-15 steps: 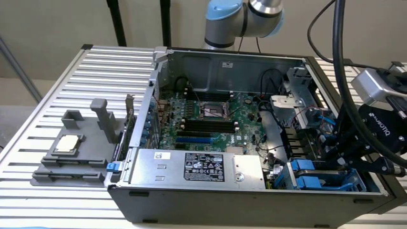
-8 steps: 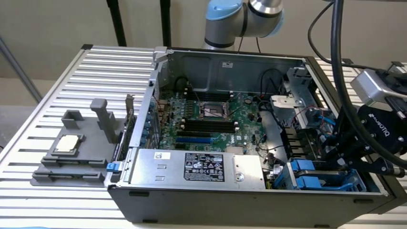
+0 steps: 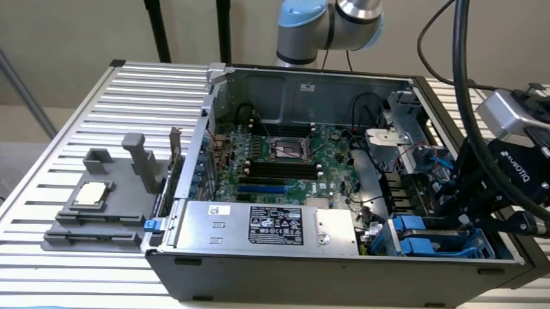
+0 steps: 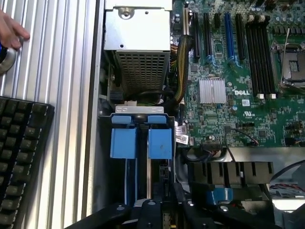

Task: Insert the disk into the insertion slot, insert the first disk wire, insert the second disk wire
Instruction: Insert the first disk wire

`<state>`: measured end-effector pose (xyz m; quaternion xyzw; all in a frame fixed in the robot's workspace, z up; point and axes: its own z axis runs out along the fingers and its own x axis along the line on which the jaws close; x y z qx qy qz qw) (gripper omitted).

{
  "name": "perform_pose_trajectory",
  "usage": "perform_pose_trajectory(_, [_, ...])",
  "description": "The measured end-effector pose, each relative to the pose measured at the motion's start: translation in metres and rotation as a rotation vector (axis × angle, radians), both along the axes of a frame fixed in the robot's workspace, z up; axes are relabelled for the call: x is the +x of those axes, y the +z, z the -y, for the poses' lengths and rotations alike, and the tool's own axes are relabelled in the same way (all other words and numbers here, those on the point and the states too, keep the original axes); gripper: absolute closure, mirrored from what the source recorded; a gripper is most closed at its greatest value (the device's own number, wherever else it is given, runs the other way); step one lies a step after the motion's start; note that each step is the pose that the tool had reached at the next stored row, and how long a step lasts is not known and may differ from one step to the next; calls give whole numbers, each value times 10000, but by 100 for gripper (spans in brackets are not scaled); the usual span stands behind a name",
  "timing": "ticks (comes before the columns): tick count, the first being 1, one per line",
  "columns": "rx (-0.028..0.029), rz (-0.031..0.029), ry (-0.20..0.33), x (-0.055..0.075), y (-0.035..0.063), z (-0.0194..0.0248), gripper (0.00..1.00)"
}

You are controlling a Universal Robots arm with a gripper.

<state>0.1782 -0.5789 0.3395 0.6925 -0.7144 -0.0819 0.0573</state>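
Hand hangs just above the blue-clipped insertion slot in the open computer case; its fingers are nearly closed.

Robotics lab: open computer case on slatted aluminium bench.
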Motion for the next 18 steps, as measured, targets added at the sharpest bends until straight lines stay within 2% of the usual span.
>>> perform_pose_trajectory(3, [0, -3, -1, -12, 106, 0, 75])
perform_pose_trajectory(5, [0, -6, 1, -44, 140, 0, 75])
perform_pose_trajectory(9, [5, -7, -1, -202, 153, 2, 75])
perform_pose_trajectory(12, [60, 5, 0, -338, 154, 3, 75])
perform_pose_trajectory(15, [86, 64, 1, -473, 153, 2, 75])
perform_pose_trajectory(18, [86, 160, -1, -563, 154, 3, 75])
